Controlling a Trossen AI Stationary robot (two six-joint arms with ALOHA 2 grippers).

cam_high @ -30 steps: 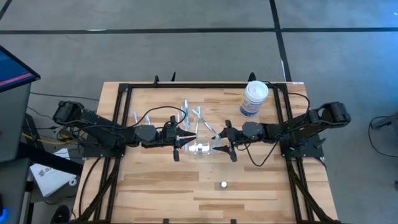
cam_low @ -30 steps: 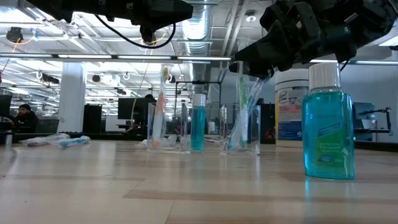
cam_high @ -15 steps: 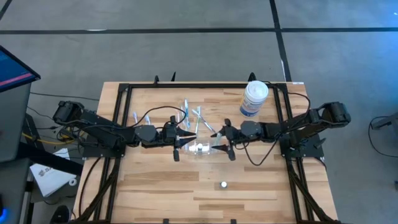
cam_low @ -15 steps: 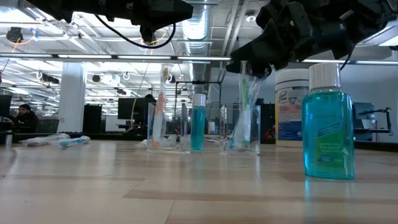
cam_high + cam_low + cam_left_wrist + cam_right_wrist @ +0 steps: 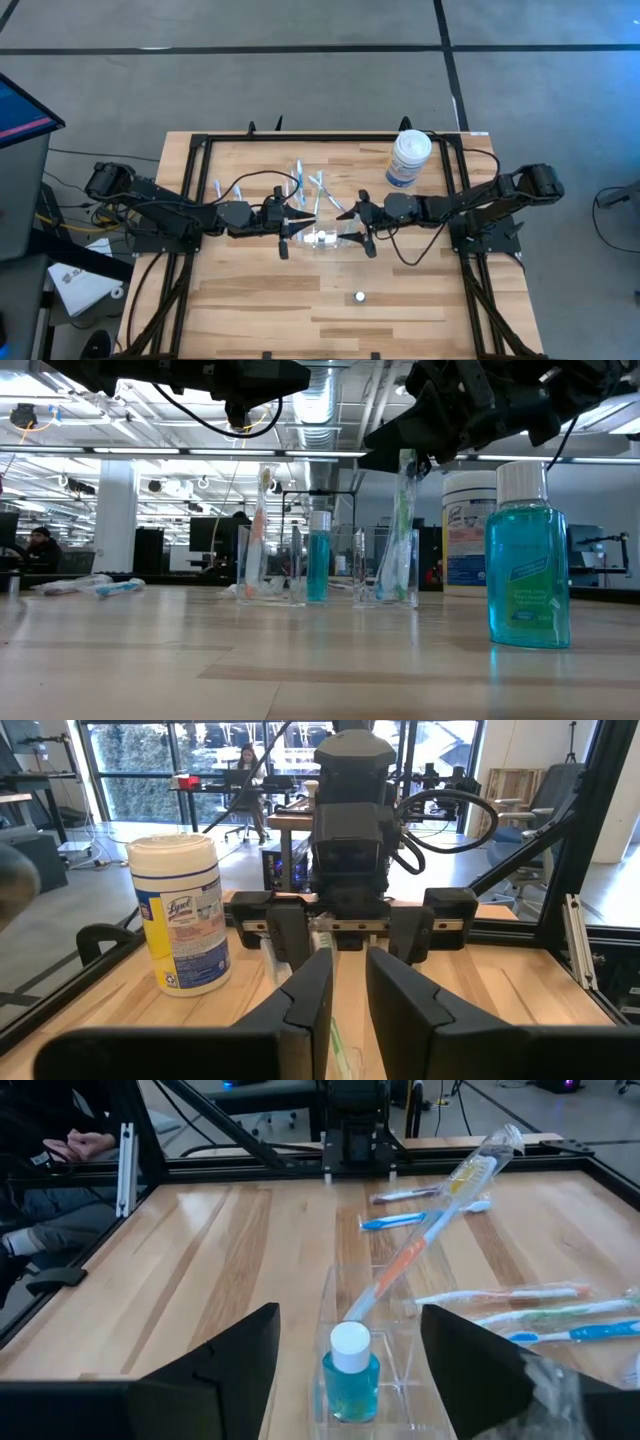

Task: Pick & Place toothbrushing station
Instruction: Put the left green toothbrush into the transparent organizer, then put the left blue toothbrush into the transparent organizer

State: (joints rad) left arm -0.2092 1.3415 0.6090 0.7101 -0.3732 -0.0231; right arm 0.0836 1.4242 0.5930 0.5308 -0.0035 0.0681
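A clear holder with compartments (image 5: 325,238) stands mid-table between both grippers. In the low view an orange wrapped toothbrush (image 5: 258,530) leans in its left compartment. A small bottle of blue liquid (image 5: 318,555) stands in the middle one, and a green wrapped toothbrush (image 5: 400,520) stands nearly upright in the right one. My left gripper (image 5: 298,222) hovers level above the holder's left end, its fingers nearly together. My right gripper (image 5: 352,225) hovers wide open above the right end, over the green brush's top. My left gripper shows a thin clear-green strip (image 5: 335,1040) in the slit between its fingers; whether it touches the strip, I cannot tell. My right gripper has the green brush's crinkled wrapper top (image 5: 555,1380) showing against one finger; whether they touch, I cannot tell.
Several loose wrapped toothbrushes (image 5: 310,188) lie on the table beyond the holder. A white wipes tub (image 5: 408,158) stands at the far right. A larger blue mouthwash bottle (image 5: 528,560) stands toward the near edge. A black frame (image 5: 205,150) rims the table.
My right gripper has risen a little and edged toward the left arm, staying open. The green toothbrush below it has swung from leaning to nearly upright in its compartment.
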